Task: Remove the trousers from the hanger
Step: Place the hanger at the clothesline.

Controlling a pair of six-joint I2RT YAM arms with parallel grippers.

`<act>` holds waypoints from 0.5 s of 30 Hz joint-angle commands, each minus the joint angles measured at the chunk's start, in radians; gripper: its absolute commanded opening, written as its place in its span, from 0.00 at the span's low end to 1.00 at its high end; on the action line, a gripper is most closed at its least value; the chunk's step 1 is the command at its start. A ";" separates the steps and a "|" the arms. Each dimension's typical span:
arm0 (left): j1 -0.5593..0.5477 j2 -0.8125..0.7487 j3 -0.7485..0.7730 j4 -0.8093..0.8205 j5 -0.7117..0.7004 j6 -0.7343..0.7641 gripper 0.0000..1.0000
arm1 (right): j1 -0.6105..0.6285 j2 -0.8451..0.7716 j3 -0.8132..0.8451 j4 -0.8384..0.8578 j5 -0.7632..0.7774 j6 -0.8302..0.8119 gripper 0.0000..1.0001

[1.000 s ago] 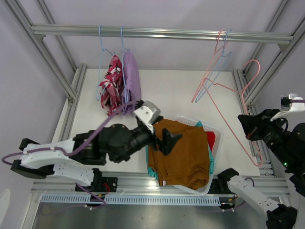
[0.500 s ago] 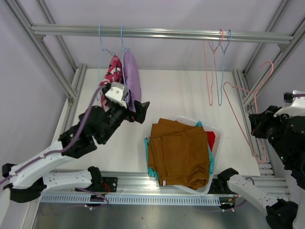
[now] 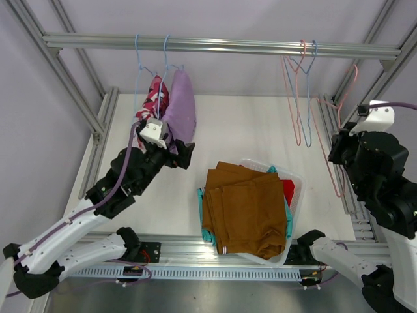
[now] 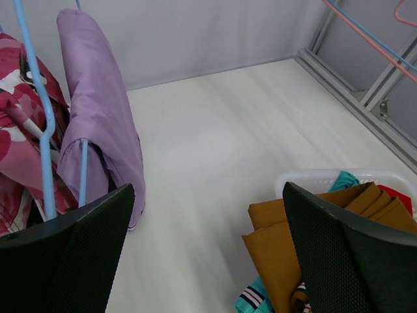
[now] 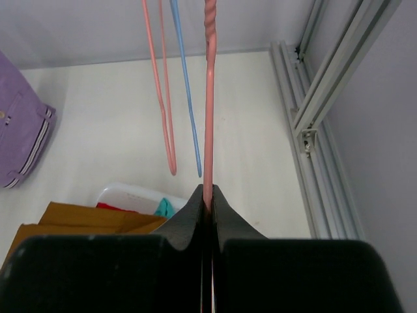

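Two pairs, the camouflage trousers (image 3: 152, 103) and lilac trousers (image 3: 180, 104), hang on the rail (image 3: 228, 44), so my left gripper (image 3: 182, 154) gapes beside the lilac ones, ready, I judge, to pull them, while my right gripper (image 5: 207, 197) pinches a bare pink hanger (image 5: 208, 98) aside.

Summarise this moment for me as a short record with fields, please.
on hangers: lilac trousers and camouflage trousers, on blue hangers
in basket: rust-brown trousers on top; teal trousers and red trousers beneath
left gripper: open, empty, close to the lilac trousers
right gripper: shut on a pink hanger
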 commanded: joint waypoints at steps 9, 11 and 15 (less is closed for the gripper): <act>0.010 -0.106 -0.055 0.105 -0.005 -0.013 0.99 | -0.002 0.121 0.063 0.150 0.079 -0.092 0.00; 0.002 -0.105 -0.057 0.107 -0.004 -0.013 0.99 | -0.014 0.131 0.049 0.186 0.069 -0.099 0.00; -0.019 -0.103 -0.067 0.114 -0.037 0.007 0.99 | -0.050 0.154 0.044 0.236 0.032 -0.103 0.00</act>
